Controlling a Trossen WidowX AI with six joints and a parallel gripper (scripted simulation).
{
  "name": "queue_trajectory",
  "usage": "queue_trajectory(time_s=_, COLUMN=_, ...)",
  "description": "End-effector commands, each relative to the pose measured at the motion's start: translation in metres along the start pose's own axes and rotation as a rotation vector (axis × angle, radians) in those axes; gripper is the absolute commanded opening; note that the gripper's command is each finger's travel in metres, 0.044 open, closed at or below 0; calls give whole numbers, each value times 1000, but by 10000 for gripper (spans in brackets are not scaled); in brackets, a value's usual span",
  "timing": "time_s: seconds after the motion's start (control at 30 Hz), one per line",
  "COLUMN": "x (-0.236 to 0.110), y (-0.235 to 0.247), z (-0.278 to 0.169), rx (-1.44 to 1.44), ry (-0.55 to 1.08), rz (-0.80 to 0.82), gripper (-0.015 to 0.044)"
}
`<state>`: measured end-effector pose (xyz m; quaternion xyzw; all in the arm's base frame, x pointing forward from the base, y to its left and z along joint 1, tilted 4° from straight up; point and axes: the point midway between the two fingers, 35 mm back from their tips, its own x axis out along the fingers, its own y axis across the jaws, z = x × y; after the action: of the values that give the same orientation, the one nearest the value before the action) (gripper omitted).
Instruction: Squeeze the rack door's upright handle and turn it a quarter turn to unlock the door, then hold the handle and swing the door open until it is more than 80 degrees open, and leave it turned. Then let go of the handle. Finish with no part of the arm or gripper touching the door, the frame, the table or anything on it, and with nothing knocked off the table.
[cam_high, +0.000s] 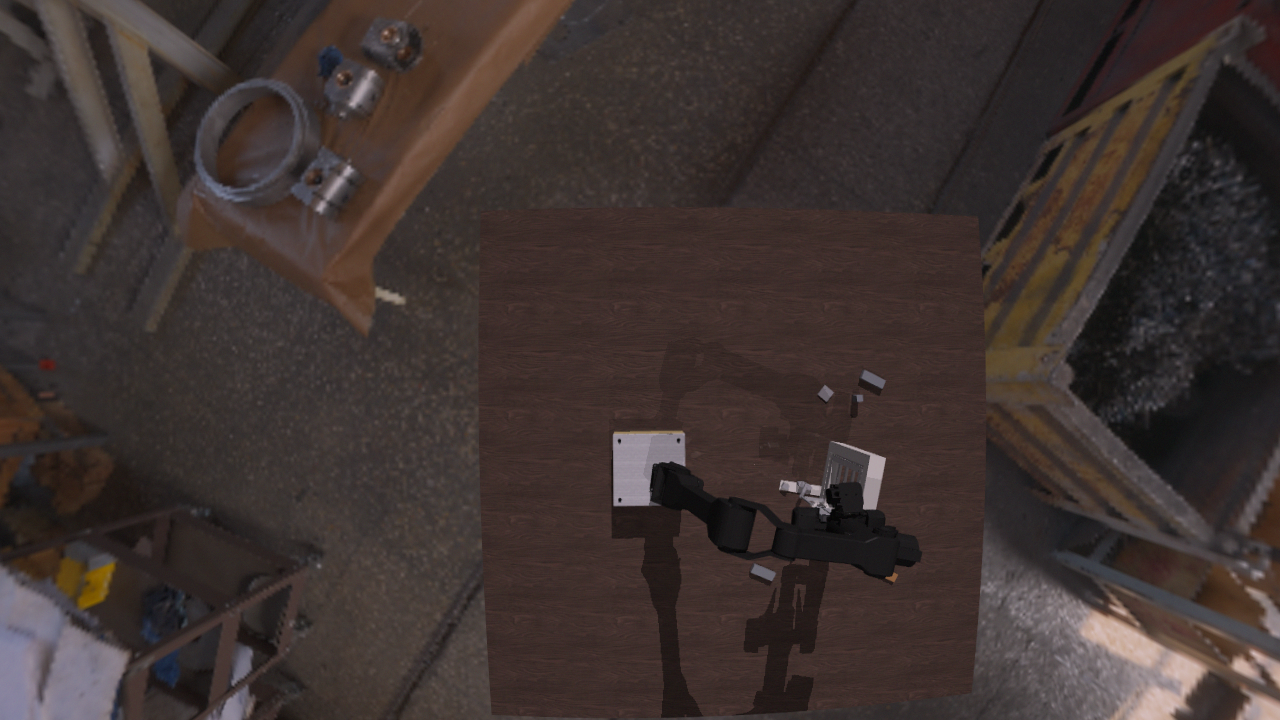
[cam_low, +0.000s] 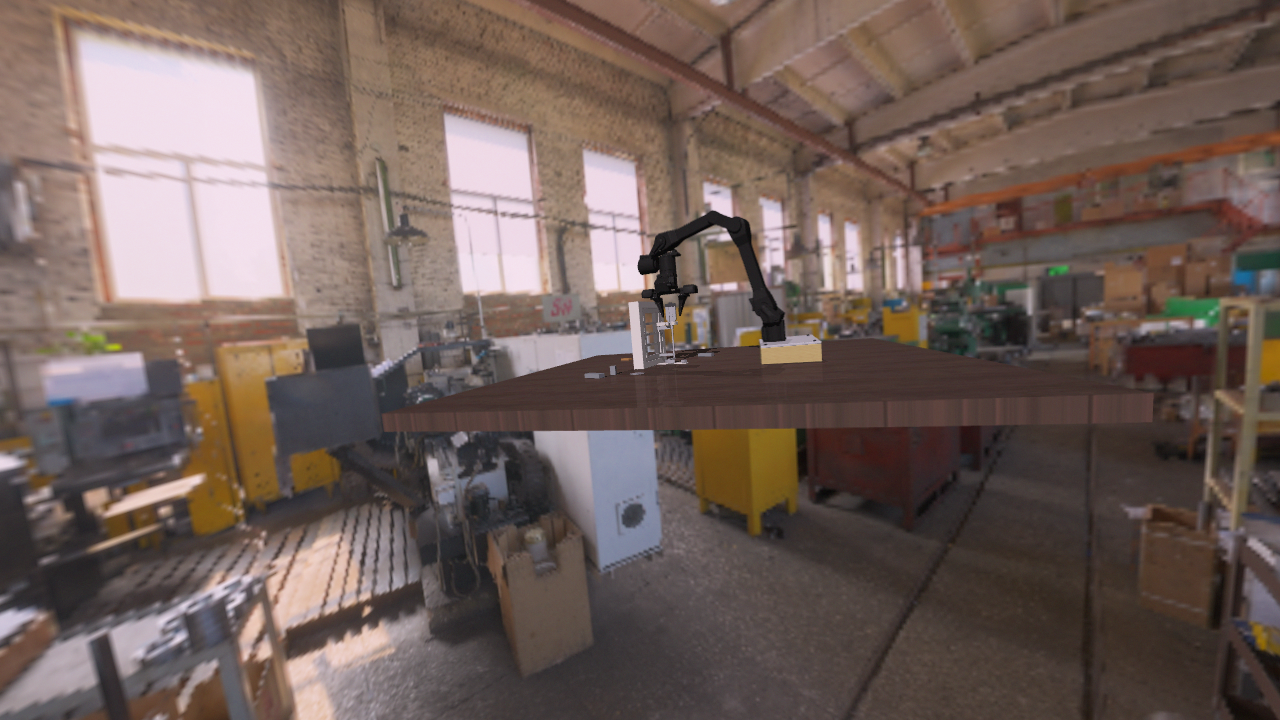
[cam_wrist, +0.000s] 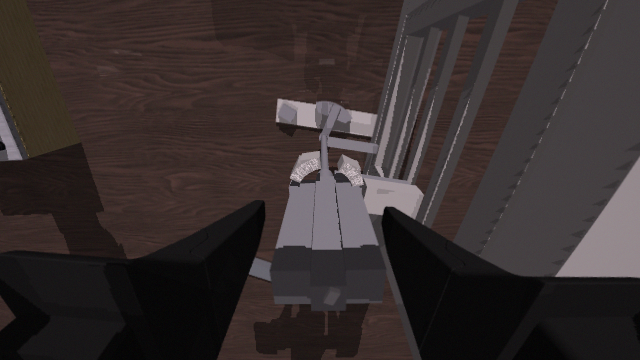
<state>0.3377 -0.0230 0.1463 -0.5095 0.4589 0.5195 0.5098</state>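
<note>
The upright grey handle (cam_wrist: 327, 215) stands between the fingers in the wrist view, its broad blocky top nearest the camera. My gripper (cam_wrist: 324, 211) (cam_low: 672, 311) points down and is open around it, with a visible gap on each side. The rack's slatted part (cam_wrist: 452, 55) (cam_high: 846, 470) stands just right of the handle in the wrist view, beside the rack's wide upright panel (cam_wrist: 530, 120) (cam_low: 637, 336). A white strip with grey knobs (cam_wrist: 302, 114) (cam_high: 787, 487) lies low by the handle's foot. The arm hides part of the rack from above. How far the door stands open is unclear.
The wooden table (cam_high: 572, 313) (cam_low: 850, 385) holds the arm's base (cam_high: 629, 479) (cam_low: 791, 354). Small grey blocks (cam_high: 871, 381) (cam_high: 825, 394) lie beyond the rack, another block (cam_high: 762, 573) lies near the arm, and an orange piece (cam_high: 891, 578) lies beside the arm's far end.
</note>
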Motion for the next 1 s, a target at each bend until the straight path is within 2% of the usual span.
queue_trajectory(time_s=0.0, x=0, y=-1, z=1, rx=-79, ry=-3, rz=-3, gripper=282)
queue_trajectory(time_s=0.17, x=0, y=-1, z=1, rx=-79, ry=-3, rz=-3, gripper=282)
queue_trajectory(time_s=0.97, x=0, y=-1, z=1, rx=-79, ry=-3, rz=-3, gripper=122)
